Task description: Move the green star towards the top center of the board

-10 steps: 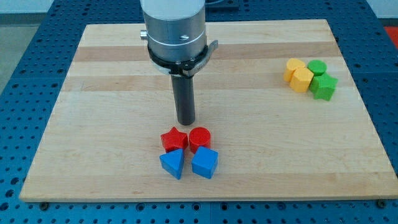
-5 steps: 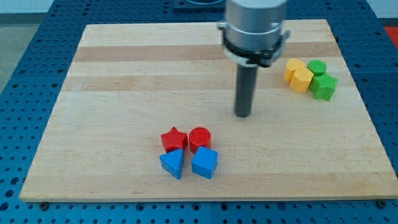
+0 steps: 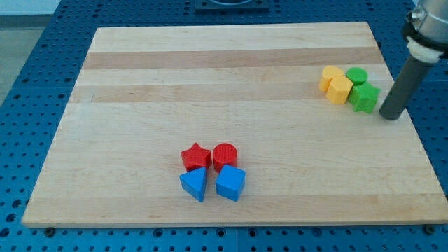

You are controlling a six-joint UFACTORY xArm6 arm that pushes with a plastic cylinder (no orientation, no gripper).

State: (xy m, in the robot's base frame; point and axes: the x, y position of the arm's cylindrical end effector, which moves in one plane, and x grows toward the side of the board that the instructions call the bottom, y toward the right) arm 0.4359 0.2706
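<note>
The green star (image 3: 364,97) lies at the view's right in a tight cluster, below a green cylinder (image 3: 357,75) and right of two yellow blocks (image 3: 336,84). My tip (image 3: 390,115) rests on the board just to the right of the green star and slightly below it, a small gap apart. The rod rises to the view's upper right edge.
A red star (image 3: 195,156), a red cylinder (image 3: 225,155), a blue triangle (image 3: 194,184) and a blue block (image 3: 230,183) sit grouped near the view's bottom centre. The wooden board (image 3: 210,77) lies on a blue perforated table.
My tip has swept from above the red blocks at the centre rightward across the board, passing the yellow and green cluster, and now stands right of the green star. No block has moved.
</note>
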